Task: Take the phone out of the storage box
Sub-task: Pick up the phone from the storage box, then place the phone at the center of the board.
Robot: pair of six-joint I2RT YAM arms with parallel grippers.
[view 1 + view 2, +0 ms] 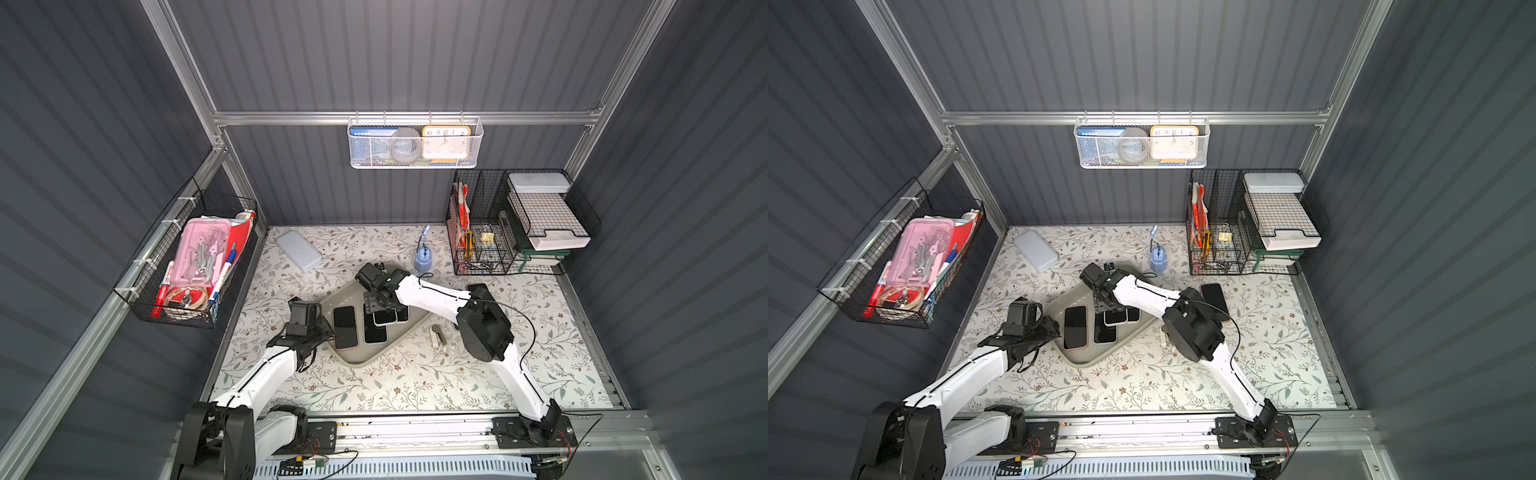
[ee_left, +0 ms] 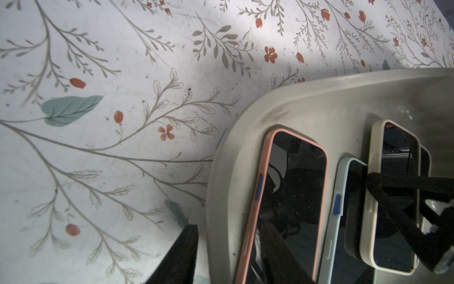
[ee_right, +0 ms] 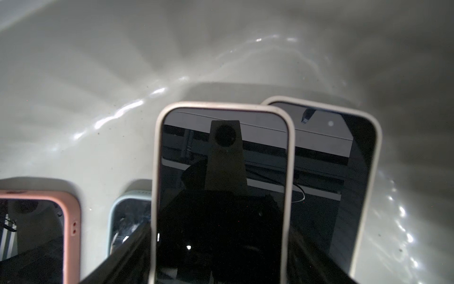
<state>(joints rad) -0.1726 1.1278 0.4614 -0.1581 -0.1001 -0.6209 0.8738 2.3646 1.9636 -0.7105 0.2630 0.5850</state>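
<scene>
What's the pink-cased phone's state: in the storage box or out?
In. The pink-cased phone lies screen up inside the rim of the storage box, beside the blue-cased phone; both top views and the left wrist view agree.

A storage box point(image 1: 360, 356) sits in the middle of the table point(image 1: 415, 386). Inside it, a single phone point(image 1: 345, 327) lies along the left side, with a stack of phones point(image 1: 375, 331) overlapping to its right. The left gripper point(image 1: 328, 332) is at the box's left rim beside that phone; the right gripper point(image 1: 374, 308) is over the stack. A flat case point(image 1: 298, 250) lies at the table's far left, a loose phone point(image 1: 1217, 297) right of the box, a wire rack point(image 1: 492, 195) in the far right corner.
</scene>
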